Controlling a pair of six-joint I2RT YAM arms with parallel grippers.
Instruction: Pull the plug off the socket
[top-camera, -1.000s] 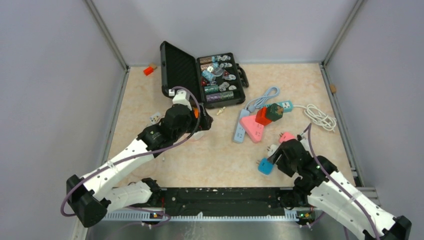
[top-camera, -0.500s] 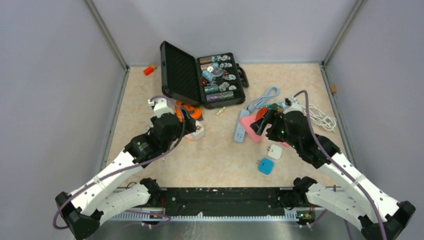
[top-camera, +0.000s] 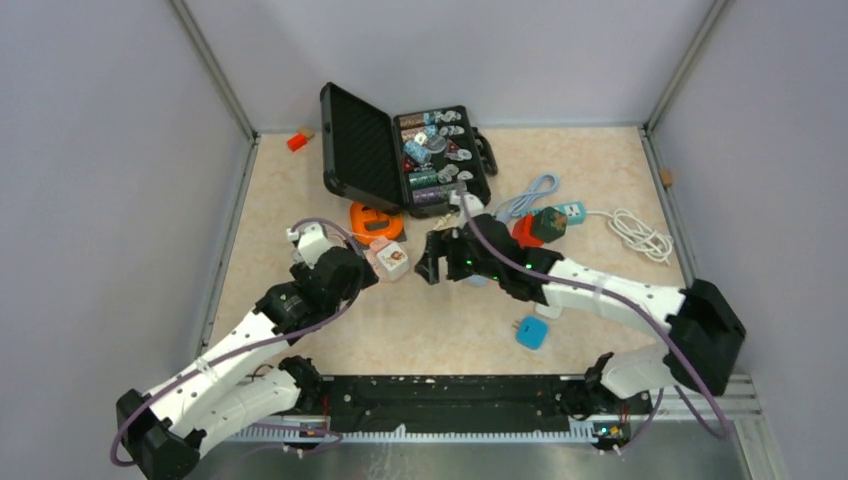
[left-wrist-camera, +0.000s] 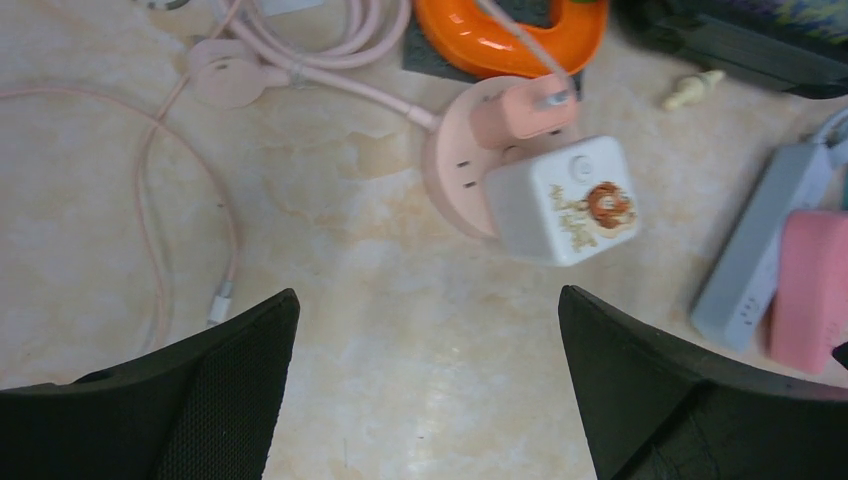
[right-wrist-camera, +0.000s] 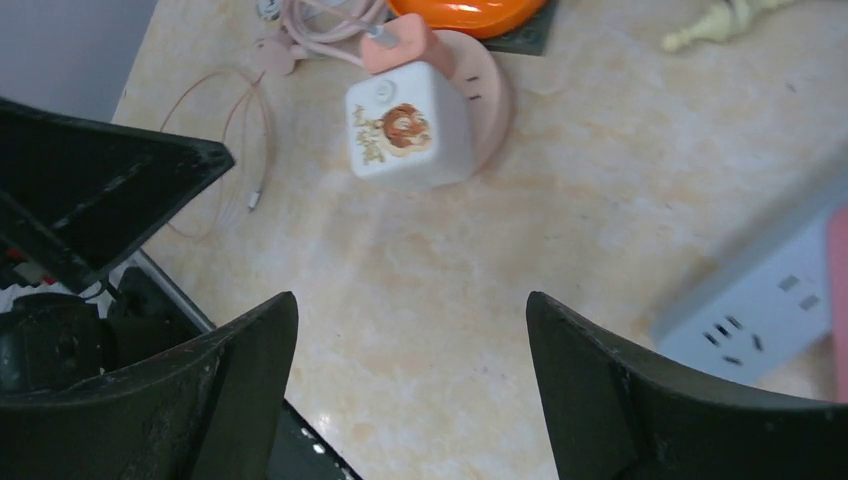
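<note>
Your white plug (left-wrist-camera: 562, 200) sits seated in the pink socket (left-wrist-camera: 450, 165), left of the table's middle, so the whole pull is still to do. The left gripper (left-wrist-camera: 428, 295) and right gripper (right-wrist-camera: 410, 300) are spread wide and empty. The wrist views show you a second pink plug (left-wrist-camera: 520, 110) alongside; only the top view shows the grippers flanking the socket.

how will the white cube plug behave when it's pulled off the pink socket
The white cube plug looks rigid, with flat smooth faces: easy to pinch squarely, perhaps slippery. The pink round socket looks small and lies loose, so it will probably lift or slide along unless held. Its thin cable looks floppy, offering little anchor.
</note>
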